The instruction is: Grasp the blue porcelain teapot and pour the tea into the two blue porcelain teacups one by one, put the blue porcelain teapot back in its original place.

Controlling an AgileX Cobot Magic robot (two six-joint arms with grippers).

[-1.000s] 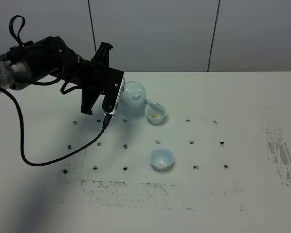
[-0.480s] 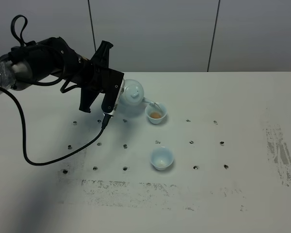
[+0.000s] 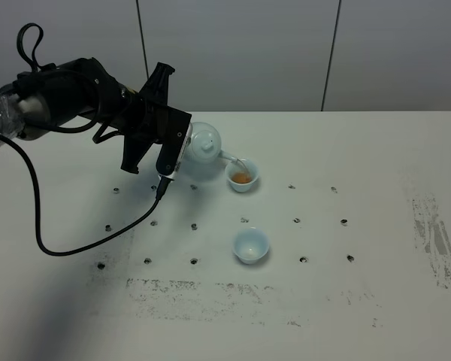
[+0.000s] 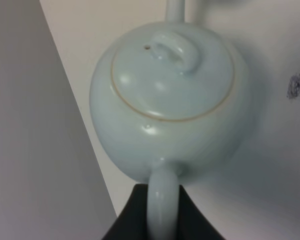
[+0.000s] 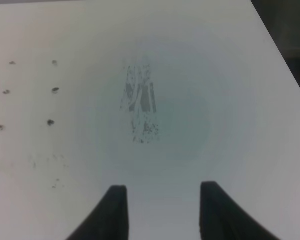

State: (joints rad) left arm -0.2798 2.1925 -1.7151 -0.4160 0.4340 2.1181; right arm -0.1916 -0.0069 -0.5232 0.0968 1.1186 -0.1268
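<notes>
Black arm [image 3: 68, 94], black left hand [image 3: 179, 154], trailing black cable [image 3: 34, 203].

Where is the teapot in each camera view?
Exterior high: teapot left of centre, tipped, spout over the far cup.
Left wrist: teapot fills most of the picture, handle nearest the camera.
Right wrist: not in it.
Shared landmark: dark dots on the table, in all three views.

The white table [image 3: 391, 158] lies open toward its right edge. Near the far edge, left of middle, a round pale-blue porcelain teapot [image 3: 204, 146], held tipped in the left gripper, and a pale-blue teacup [image 3: 241, 177] with some tea in it are in the way. An empty pale-blue teacup [image 3: 251, 246] stands nearer the front, and a black cable [image 3: 81, 245] crosses the left side.
</notes>
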